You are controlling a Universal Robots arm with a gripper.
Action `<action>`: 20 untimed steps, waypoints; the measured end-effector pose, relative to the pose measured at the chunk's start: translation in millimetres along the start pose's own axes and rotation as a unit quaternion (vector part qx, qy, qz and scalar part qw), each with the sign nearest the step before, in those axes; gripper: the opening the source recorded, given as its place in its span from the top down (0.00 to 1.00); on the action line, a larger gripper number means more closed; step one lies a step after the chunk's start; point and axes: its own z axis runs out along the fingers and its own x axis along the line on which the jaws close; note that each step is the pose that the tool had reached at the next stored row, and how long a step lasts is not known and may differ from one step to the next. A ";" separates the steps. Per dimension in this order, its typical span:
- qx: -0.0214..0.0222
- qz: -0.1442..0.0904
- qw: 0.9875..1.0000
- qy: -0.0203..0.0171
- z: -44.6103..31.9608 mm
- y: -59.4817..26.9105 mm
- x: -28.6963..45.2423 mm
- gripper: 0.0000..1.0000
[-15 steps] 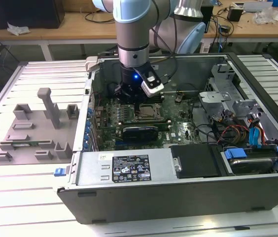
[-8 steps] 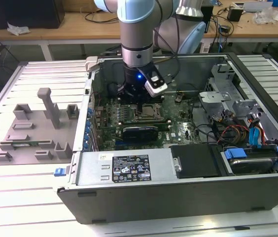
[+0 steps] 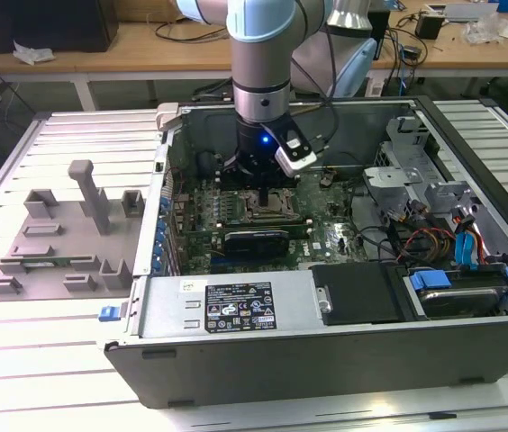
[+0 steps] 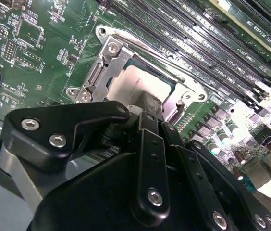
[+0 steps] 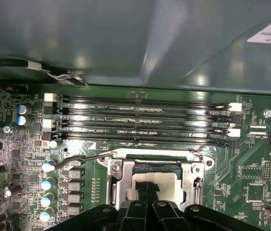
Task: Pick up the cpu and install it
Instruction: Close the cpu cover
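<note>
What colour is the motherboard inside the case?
The motherboard is green, shown best in the first wrist view.

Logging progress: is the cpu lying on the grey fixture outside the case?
No, the cpu is inside the socket frame on the motherboard, under the gripper.

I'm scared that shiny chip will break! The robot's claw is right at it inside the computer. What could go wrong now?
The gripper is right at the cpu, within the metal socket frame. If the cpu lies a little crooked, pressing could perhaps damage it. The frame hugs the cpu closely, so a sideways nudge might knock the gripper against it.
</note>
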 end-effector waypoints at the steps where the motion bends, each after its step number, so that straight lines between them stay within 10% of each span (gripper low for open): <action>1: 0.000 0.000 1.000 0.000 0.0 0.0 0.0 0.89; 8: 0.000 0.000 1.000 0.000 -4.3 0.1 0.0 0.89; 20: 0.000 0.000 1.000 -0.001 -2.2 0.9 21.0 0.89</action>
